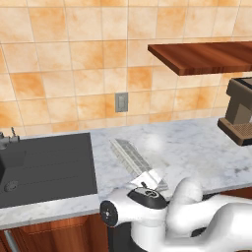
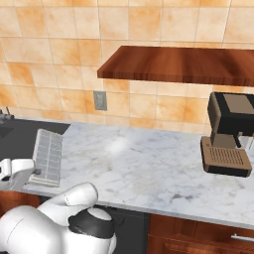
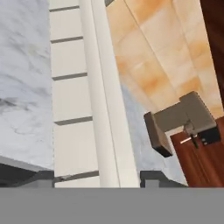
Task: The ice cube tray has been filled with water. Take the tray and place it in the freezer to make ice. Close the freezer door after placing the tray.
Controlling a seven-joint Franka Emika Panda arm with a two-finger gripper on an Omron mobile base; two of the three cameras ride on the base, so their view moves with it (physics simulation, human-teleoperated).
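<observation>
**Tray seized at its near end, held up off the counter**

Nearest the cameras, the gripper (image 3: pixel 98 177) sits at the front edge of the marble counter (image 2: pixel 149 168), its two dark tips narrowed onto the near short end of the ice cube tray (image 1: pixel 134 157). The hand view shows one tip on either side of the tray's end, so the jaws appear closed on the tray across its thickness; the tray has left the counter.

From the hand, the tray's long axis runs straight away, toward the tiled wall (image 1: pixel 64 64). In the left base view it slants from the hand up and to the left, ending short of the wall socket (image 1: pixel 121 102). The dark sink (image 1: pixel 47 167) lies just beside it to the left.

Farther off stands the coffee machine (image 2: pixel 228 134), well apart to the right, under the wooden shelf (image 2: pixel 178 64).

The right base view shows the tray's cell grid clearly. The hand view shows the clamp itself, which the arm masks in the left base view.

Judgement: the tray should be kept level, since the cells hold water.
</observation>
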